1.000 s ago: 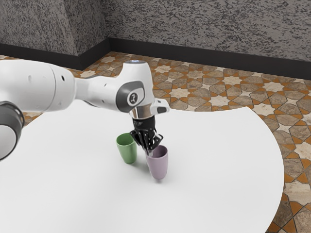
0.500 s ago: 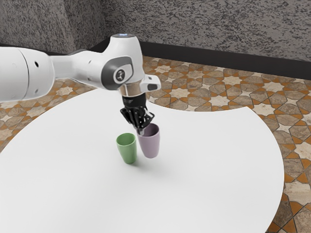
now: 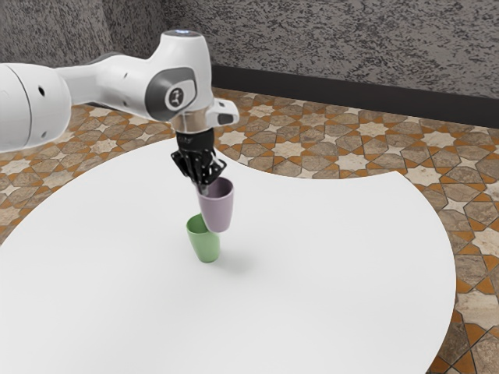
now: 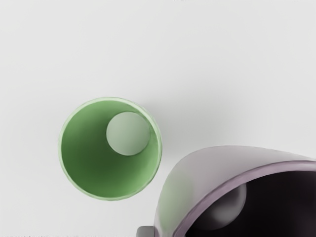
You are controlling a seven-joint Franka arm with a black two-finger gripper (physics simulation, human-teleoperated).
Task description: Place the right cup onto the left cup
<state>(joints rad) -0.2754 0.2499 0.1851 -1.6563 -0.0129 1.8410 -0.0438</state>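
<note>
Nearest of the items inspected, the green cup (image 3: 204,247) stands upright on the tabletop (image 3: 327,273), left of centre in the exterior frame. Its mouth faces up and its interior is empty in the wrist view, so it is fit to serve as the receiving cup.

The mauve cup (image 3: 217,212), evidently the one to be moved, is off the surface, mouth up, its base overlapping the green rim in the exterior frame. The wrist view puts it beside the green mouth, not over it. A soft shadow (image 3: 238,262) on the white surface confirms the clearance.

The end effector (image 3: 204,188) is closed down to the thickness of the cup's wall, gripping the mauve cup at one side of the rim. One fingertip (image 4: 145,231) lies against the outside; the inner one is hidden, presumably within. This hold keeps the base free to be lowered into the other cup. Finding: carriage is under way, placement not done. A short sideways correction seems needed before descent; an off-centre base could catch the rim and tip the green cup. The arm (image 3: 117,82) enters from the upper left.

The tabletop is plain white, with a curved edge. Beyond it lies a floor (image 3: 304,140) of star-patterned tile, then a dark baseboard (image 3: 351,95) and a mottled grey wall (image 3: 351,47) across the top.
</note>
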